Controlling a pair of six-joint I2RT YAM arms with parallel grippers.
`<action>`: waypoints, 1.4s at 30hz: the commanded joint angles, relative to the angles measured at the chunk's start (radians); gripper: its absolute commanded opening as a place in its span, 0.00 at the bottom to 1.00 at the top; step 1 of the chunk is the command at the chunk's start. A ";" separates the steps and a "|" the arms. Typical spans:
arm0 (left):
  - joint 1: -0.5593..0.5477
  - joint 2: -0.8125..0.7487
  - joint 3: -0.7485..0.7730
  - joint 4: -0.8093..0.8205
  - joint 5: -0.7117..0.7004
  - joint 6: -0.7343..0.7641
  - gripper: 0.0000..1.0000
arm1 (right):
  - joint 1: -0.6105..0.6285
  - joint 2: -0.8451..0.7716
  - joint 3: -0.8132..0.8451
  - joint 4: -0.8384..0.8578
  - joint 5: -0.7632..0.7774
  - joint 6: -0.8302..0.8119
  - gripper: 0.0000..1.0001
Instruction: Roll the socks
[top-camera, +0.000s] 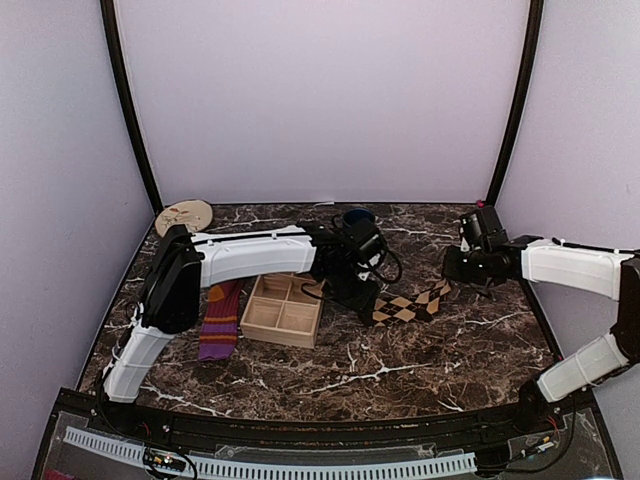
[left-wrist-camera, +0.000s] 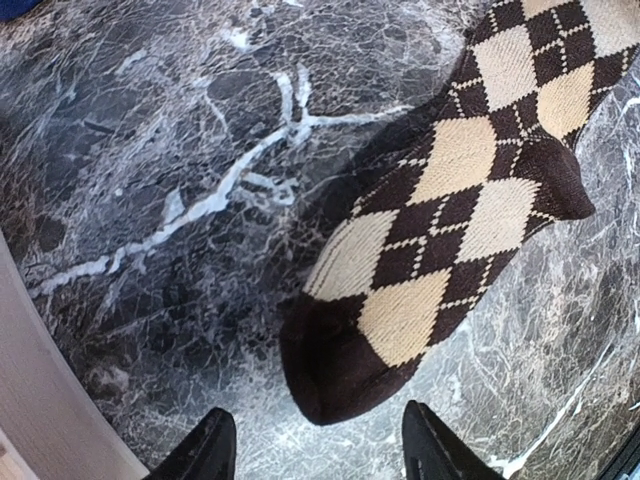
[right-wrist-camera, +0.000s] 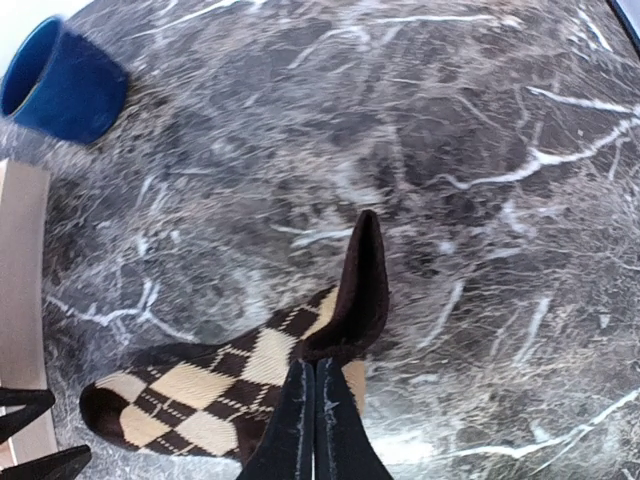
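The dark brown argyle sock (top-camera: 410, 303) lies flat on the marble table, right of centre. My left gripper (top-camera: 366, 298) is open just above its toe end (left-wrist-camera: 330, 370), one finger on each side, not touching it (left-wrist-camera: 315, 420). My right gripper (right-wrist-camera: 316, 366) is shut on the sock's dark cuff (right-wrist-camera: 365, 290), which stands pinched up from the table; in the top view it (top-camera: 458, 280) sits at the sock's right end. The purple striped sock (top-camera: 220, 320) lies flat at the left, beside the left arm.
A wooden four-compartment box (top-camera: 283, 310) stands between the two socks, close to the left gripper. A blue cup (top-camera: 357, 216) stands behind the left wrist and also shows in the right wrist view (right-wrist-camera: 60, 80). A round wooden disc (top-camera: 184, 215) lies at the back left.
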 joint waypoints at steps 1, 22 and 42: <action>0.011 -0.108 -0.020 -0.063 -0.036 -0.062 0.60 | 0.084 -0.004 0.049 -0.010 0.055 -0.004 0.00; 0.051 -0.443 -0.423 0.055 -0.086 -0.286 0.60 | 0.482 0.207 0.239 -0.094 0.220 0.144 0.00; 0.071 -0.417 -0.411 0.092 -0.044 -0.241 0.61 | 0.640 0.349 0.256 -0.095 0.245 0.266 0.00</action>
